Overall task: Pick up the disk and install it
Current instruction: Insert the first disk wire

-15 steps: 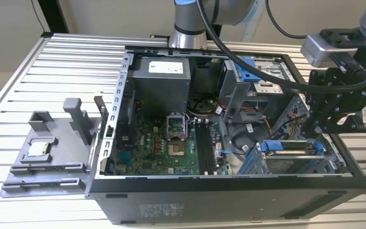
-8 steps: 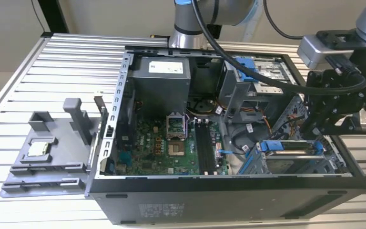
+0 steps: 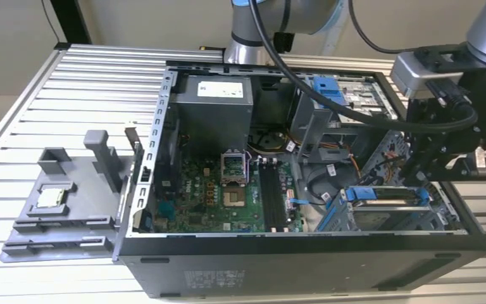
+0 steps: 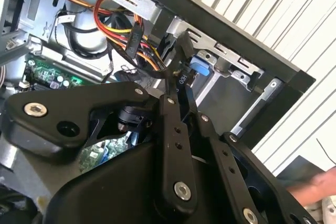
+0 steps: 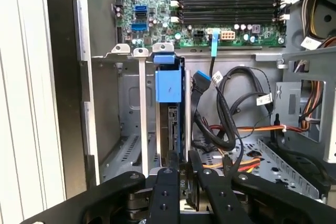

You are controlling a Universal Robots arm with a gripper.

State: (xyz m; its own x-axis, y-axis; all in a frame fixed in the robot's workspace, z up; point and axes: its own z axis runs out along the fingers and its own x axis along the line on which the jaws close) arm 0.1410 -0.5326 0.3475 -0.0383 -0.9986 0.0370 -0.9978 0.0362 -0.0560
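The disk [image 3: 386, 195] stands on its long edge in the drive bay at the open computer case's corner, on the exterior view's right. In the first wrist view I look down on the disk [image 5: 170, 124], set between two metal rails with its blue tab toward the motherboard. My gripper [image 3: 424, 180] hangs right over the disk's end away from that tab. The two black fingers of the gripper [image 5: 182, 161] stand close together, their gap narrower than the disk. In the second wrist view the gripper [image 4: 184, 45] reaches down beside the blue frame of the disk [image 4: 199, 69].
Black and orange cables [image 5: 226, 124] lie loose beside the bay. The motherboard [image 3: 226, 183] and power supply [image 3: 213, 95] fill the case's middle and back. A grey fixture [image 3: 57, 215] holding a small square chip [image 3: 53, 197] sits on the slatted table at the exterior view's left.
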